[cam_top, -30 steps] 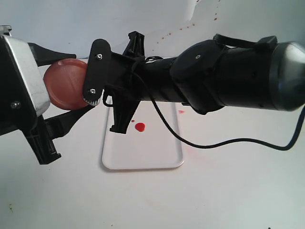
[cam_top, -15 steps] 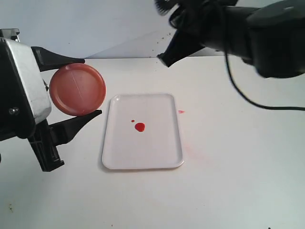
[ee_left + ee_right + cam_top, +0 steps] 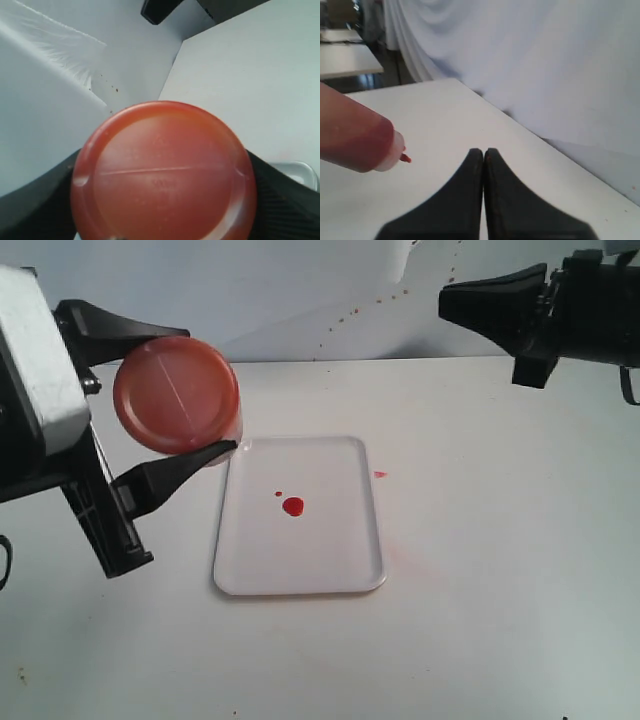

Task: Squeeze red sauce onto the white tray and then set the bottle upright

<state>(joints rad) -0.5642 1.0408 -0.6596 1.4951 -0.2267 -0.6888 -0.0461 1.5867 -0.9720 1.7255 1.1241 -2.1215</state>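
Observation:
My left gripper (image 3: pixel 185 390) is shut on the bottle (image 3: pixel 177 393), an orange-red squeeze bottle held on its side above the table, left of the white tray (image 3: pixel 330 540), with its round base (image 3: pixel 162 172) facing the exterior and left wrist cameras. The right wrist view shows its pale collar (image 3: pixel 395 147) and a bit of red nozzle. Two drops of red sauce (image 3: pixel 292 506) lie near the tray's middle. My right gripper (image 3: pixel 483 151) is shut on nothing, raised at the far right (image 3: pixel 447 298), well away from the bottle.
A small red smear (image 3: pixel 380 474) marks the white table just right of the tray. A pale backdrop cloth (image 3: pixel 300 290) closes the far side. Bare white table (image 3: pixel 500 540) spreads to the right and in front of the tray.
The right arm has pulled out from over the tray to the upper right. The left gripper has lifted the bottle slightly and turned it a little.

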